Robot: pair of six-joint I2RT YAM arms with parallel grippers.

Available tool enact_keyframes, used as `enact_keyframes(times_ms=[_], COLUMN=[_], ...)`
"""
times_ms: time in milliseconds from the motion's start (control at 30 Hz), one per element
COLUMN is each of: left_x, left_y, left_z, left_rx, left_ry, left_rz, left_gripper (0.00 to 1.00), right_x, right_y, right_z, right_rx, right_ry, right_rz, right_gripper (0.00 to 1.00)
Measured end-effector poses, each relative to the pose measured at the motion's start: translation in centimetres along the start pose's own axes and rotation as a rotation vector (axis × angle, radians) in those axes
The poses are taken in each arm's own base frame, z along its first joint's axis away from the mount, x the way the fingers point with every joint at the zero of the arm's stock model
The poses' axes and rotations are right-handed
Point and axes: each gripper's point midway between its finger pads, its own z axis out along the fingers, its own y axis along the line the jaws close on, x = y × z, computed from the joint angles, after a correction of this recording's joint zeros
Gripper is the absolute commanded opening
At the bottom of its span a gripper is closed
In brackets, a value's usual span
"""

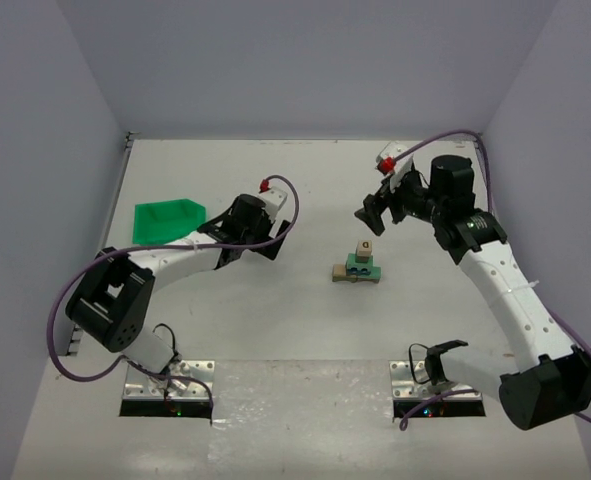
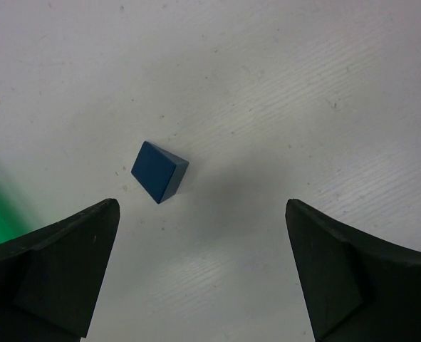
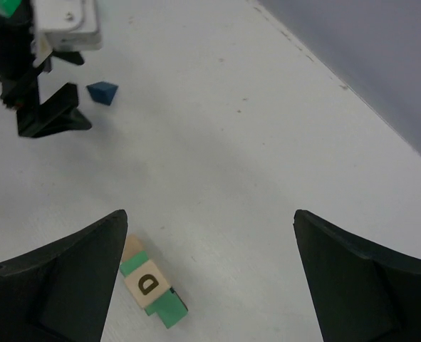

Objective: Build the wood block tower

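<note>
The wood block tower [image 1: 358, 266] is standing just right of the white surface's [image 1: 305, 340] centre. The right end effector [image 1: 375, 212] is hovering near it on the far side, jaws spread wide and empty. The left end effector [image 2: 201, 206] is hanging, equally wide, above a loose blue block [image 2: 159, 171]. A green bin [image 1: 167, 220] is sitting toward the left edge, with pale grey walls enclosing the surface.

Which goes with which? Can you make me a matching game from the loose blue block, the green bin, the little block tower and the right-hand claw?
1 blue block
2 green bin
3 wood block tower
4 right gripper

a left side of the table
b open, empty
c alone, just ahead of the left gripper
d in the middle, lettered cube on top

Pairs: 1-c; 2-a; 3-d; 4-b
</note>
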Motion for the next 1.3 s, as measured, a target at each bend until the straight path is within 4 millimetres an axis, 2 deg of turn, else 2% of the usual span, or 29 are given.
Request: enact_keyframes(times_ms=[100, 167, 267, 333, 500, 633, 700, 733, 833, 1000, 1200, 1300], left_x=[1.3, 1.8, 2.0, 1.8, 1.4, 1.5, 1.5, 1.5, 1.6, 2.0, 2.1, 2.2], left_y=[1.0, 1.8, 2.7, 2.6, 2.2, 2.0, 2.0, 1.9, 1.8, 1.9, 2.3, 2.4], left_z=[1.0, 1.5, 1.9, 2.1, 2.8, 3.4, 3.7, 3.9, 4.3, 4.5, 4.5, 4.5], left_rx=[0.025, 0.028, 0.027, 0.038, 0.064, 0.079, 0.083, 0.085, 0.089, 0.086, 0.064, 0.057], left_ry=[0.04, 0.06, 0.07, 0.066, 0.065, 0.076, 0.081, 0.084, 0.093, 0.108, 0.116, 0.119], left_rz=[-0.005, -0.014, -0.017, -0.004, 0.024, 0.04, 0.048, 0.05, 0.048, 0.049, 0.049, 0.047], left_gripper=[1.0, 1.0, 1.0, 0.99, 0.91, 0.74, 0.61, 0.61, 0.46, 0.42, 0.26, 0.22], right_x=[0.4, 1.4, 4.0, 6.1, 11.0, 13.4, 14.0, 14.3, 14.7, 14.6, 14.5, 14.5], right_y=[-2.6, -4.1, -5.8, -6.4, -7.8, -8.7, -9.4, -9.7, -10.4, -10.2, -10.2, -10.1], right_z=[0.4, 0.7, 0.9, 0.6, -1.2, -3.1, -4.2, -4.6, -5.4, -5.2, -5.1, -5.1], right_rx=[0.154, 0.253, 0.379, 0.447, 0.585, 0.67, 0.713, 0.732, 0.769, 0.761, 0.757, 0.755], right_ry=[0.017, 0.043, 0.094, 0.124, 0.18, 0.179, 0.162, 0.154, 0.136, 0.126, 0.124, 0.124], right_rz=[0.134, 0.231, 0.368, 0.455, 0.646, 0.776, 0.829, 0.85, 0.894, 0.915, 0.921, 0.921], right_gripper=[0.99, 0.99, 0.99, 0.99, 0.99, 0.99, 0.99, 0.99, 0.99, 0.99, 0.99, 0.99])
